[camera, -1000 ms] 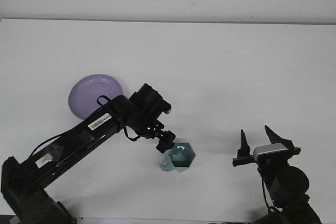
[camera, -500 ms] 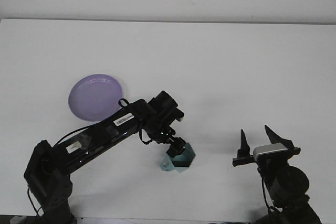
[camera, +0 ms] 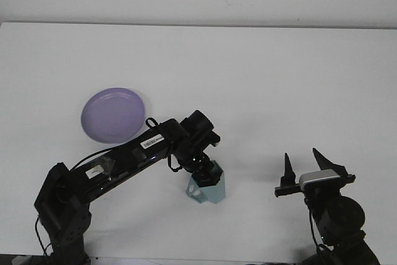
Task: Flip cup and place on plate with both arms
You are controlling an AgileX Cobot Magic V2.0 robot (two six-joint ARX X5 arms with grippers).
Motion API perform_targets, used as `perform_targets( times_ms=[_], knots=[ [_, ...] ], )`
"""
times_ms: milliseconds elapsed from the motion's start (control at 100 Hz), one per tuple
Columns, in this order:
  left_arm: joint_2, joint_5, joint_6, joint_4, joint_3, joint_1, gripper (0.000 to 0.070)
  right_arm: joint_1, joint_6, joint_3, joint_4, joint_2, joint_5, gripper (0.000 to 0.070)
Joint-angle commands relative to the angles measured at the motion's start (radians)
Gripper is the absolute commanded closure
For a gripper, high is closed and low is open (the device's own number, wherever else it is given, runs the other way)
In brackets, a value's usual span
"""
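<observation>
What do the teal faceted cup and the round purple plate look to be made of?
The teal faceted cup looks like translucent plastic or tinted glass: light passes through its angular walls; which one is unclear. The round purple plate seems smooth matte plastic or glazed ceramic, evenly coloured with a soft rim highlight.

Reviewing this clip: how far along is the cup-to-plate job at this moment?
Early. Nothing is finished: the round purple plate sits bare. In hand: the left gripper is down on the translucent teal faceted cup, which is on the white table; its grip is unclear. The right gripper waits open, off to the side. Carrying to and placing on the plate remain.
</observation>
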Motion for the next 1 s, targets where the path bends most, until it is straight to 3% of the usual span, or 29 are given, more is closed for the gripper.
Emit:
perform_targets(
  times_ms=[0, 240, 650, 820, 990],
  knots=[
    [0.005, -0.002, 0.012, -0.013, 0.034, 0.010, 0.0687, 0.005, 0.013, 0.012, 0.013, 0.004, 0.003, 0.0220],
    [-0.130, -0.039, 0.014, -0.026, 0.053, 0.127, 0.0687, 0.005, 0.013, 0.012, 0.012, 0.004, 0.003, 0.0220],
    [-0.274, -0.223, 0.149, -0.118, 0.169, 0.602, 0.0687, 0.005, 0.014, 0.012, 0.011, 0.004, 0.002, 0.0220],
    [-0.214, -0.231, 0.187, -0.120, 0.179, 0.761, 0.0687, 0.005, 0.013, 0.012, 0.009, 0.004, 0.002, 0.0220],
    [-0.121, -0.233, 0.188, -0.109, 0.179, 0.827, 0.0687, 0.005, 0.013, 0.012, 0.008, 0.004, 0.002, 0.0220]
  ],
)
